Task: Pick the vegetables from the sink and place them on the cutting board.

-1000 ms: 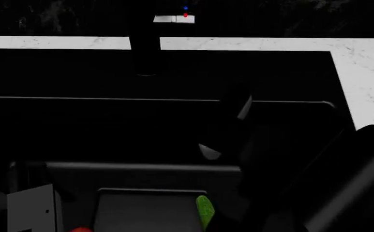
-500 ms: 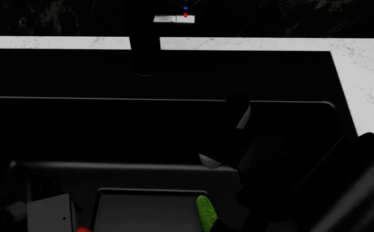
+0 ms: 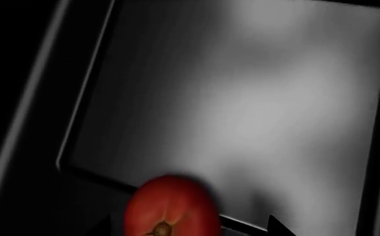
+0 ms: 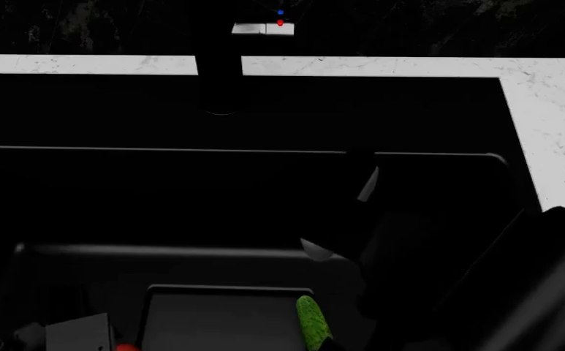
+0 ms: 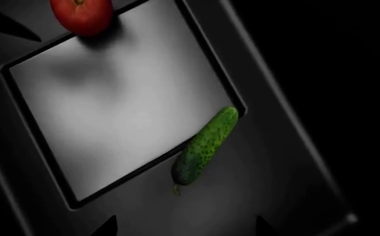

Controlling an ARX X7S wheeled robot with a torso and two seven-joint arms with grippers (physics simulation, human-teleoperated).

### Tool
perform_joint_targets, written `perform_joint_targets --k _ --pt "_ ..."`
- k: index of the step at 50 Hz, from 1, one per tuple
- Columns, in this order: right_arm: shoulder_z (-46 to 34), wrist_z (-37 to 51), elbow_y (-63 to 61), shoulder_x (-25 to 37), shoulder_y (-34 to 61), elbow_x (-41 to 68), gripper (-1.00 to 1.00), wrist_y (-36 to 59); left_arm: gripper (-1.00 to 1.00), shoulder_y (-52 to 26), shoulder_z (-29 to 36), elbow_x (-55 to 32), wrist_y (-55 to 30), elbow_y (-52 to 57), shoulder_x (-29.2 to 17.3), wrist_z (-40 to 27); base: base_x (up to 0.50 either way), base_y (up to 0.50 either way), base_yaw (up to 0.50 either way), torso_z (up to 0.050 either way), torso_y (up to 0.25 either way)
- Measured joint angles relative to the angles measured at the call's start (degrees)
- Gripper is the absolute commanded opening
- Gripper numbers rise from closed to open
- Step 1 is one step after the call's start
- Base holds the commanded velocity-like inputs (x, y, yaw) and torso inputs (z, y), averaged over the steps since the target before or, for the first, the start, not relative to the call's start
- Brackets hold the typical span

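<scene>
The red tomato (image 3: 172,209) lies at the edge of a grey recessed panel (image 3: 242,98) on the floor of the black sink (image 4: 116,190). My left gripper (image 3: 190,228) is open, with the tomato between its dark fingertips (image 3: 275,227), nearer one of them. The bumpy green cucumber (image 5: 206,145) lies on the opposite edge of that panel and also shows in the head view (image 4: 311,322). My right gripper (image 5: 186,228) is open and empty, hovering short of the cucumber. The tomato also shows in the right wrist view (image 5: 81,14). The cutting board is out of view.
The black faucet (image 4: 218,80) stands at the sink's back rim. White marble countertop (image 4: 555,124) runs behind and to the right. My right arm (image 4: 516,292) reaches into the sink from the right. The sink walls are dark and hard to make out.
My left gripper has moved right and lower in the head view, closing on the tomato. My right arm has shifted only slightly. The cucumber has not moved.
</scene>
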Motion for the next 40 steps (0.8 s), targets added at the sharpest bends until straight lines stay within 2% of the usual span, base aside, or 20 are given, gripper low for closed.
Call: perform_joint_targets --k 40 --pt "-0.3 3.1 -0.1 1.0 -1.0 3.4 1.0 -1.0 1.0 0.2 3.0 2.8 6.2 -11.0 3.4 -2.6 0.0 0.0 0.0 0.0 0.0"
